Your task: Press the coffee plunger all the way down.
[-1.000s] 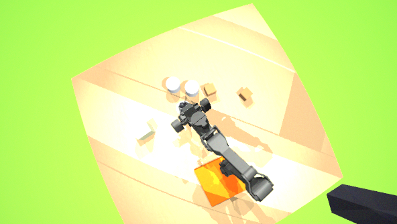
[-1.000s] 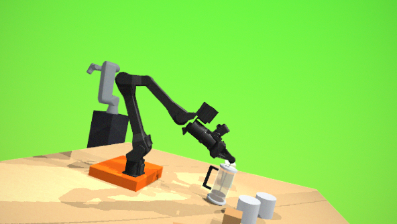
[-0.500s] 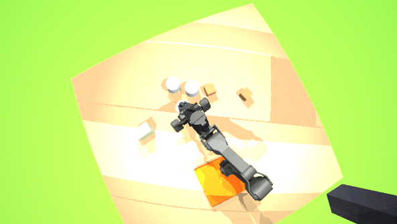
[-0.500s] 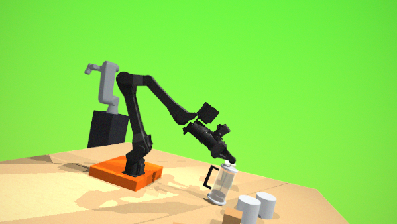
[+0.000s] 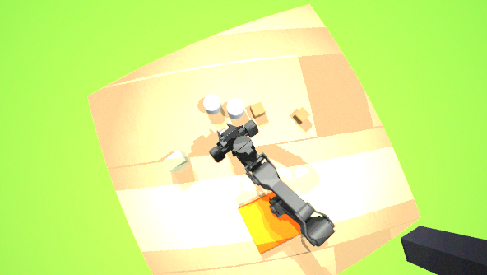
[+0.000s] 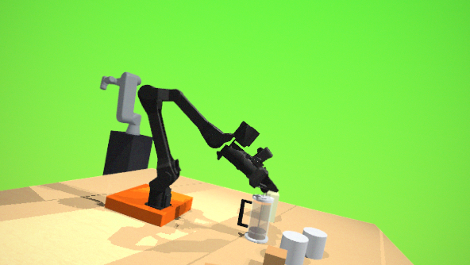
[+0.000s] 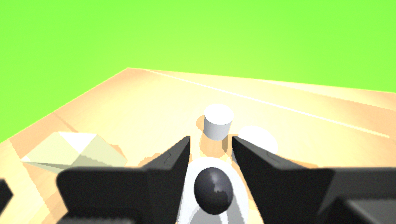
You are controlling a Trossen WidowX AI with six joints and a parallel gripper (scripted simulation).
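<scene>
Pincer [image 7: 210, 150] apart astride plunger knob [image 7: 213, 190] (top view hides knob)

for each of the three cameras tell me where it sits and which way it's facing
Top: overhead, facing down on the tan table; whole black arm shows.
Exterior: off the table's side, level, facing the clear glass coffee press; arm and orange base show.
Wrist: behind the claw, facing forward over the round black plunger knob; only the fingers show.
All three share two white cylinders.
</scene>
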